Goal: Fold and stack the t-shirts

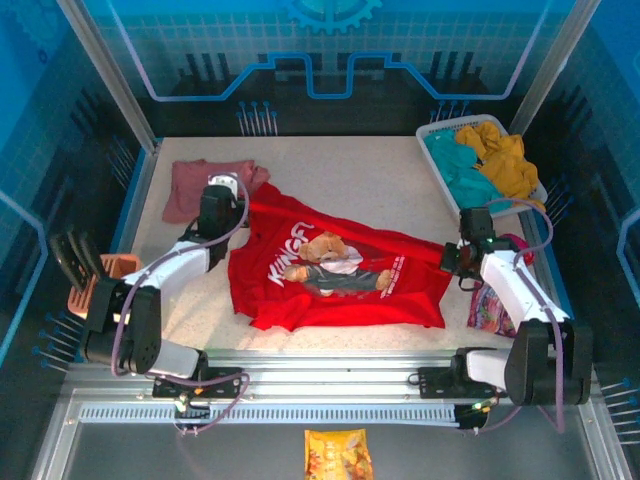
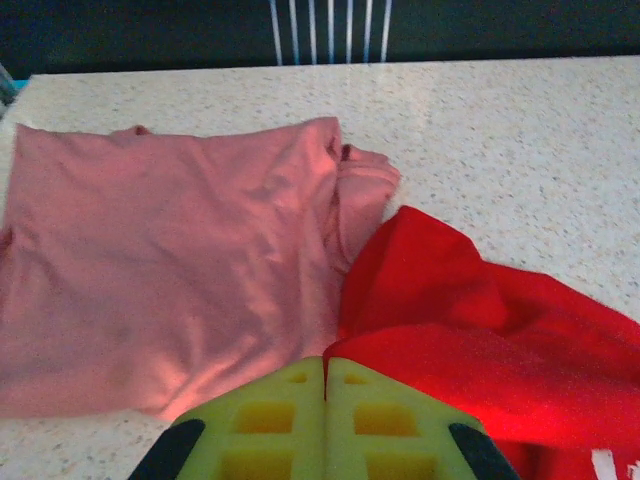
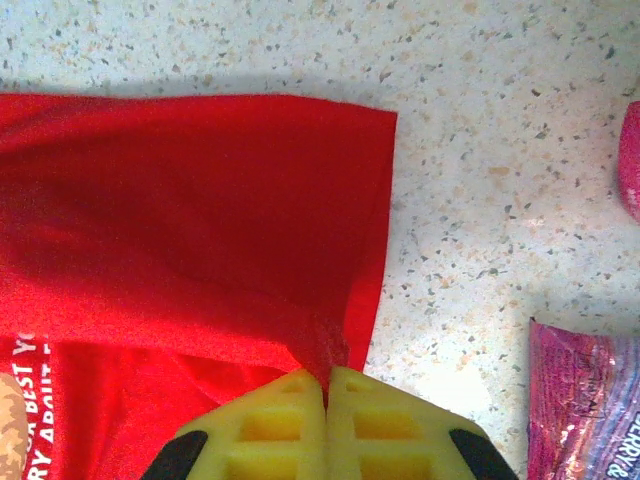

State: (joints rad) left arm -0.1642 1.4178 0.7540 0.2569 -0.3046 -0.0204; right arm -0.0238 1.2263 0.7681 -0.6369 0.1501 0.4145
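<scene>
So the red t-shirt (image 1: 335, 270) is lying mid-table (image 1: 380, 180), long axis running left-right. The left gripper (image 2: 326, 362) is clamping its jaws on the far-left corner and the right gripper (image 3: 327, 372) on the right edge. The pink t-shirt (image 1: 205, 185) is sitting far-left.

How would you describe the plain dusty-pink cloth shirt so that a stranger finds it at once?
Look at the speckled white table, at its far left corner. There lies a dusty-pink cloth shirt, beside the bright red cloth shirt. Unlike the red one with its teddy-bear print, it is plain and smaller.

Red t-shirt (image 1: 340, 300) (bear print) beside pink t-shirt (image 1: 195, 185)
</scene>
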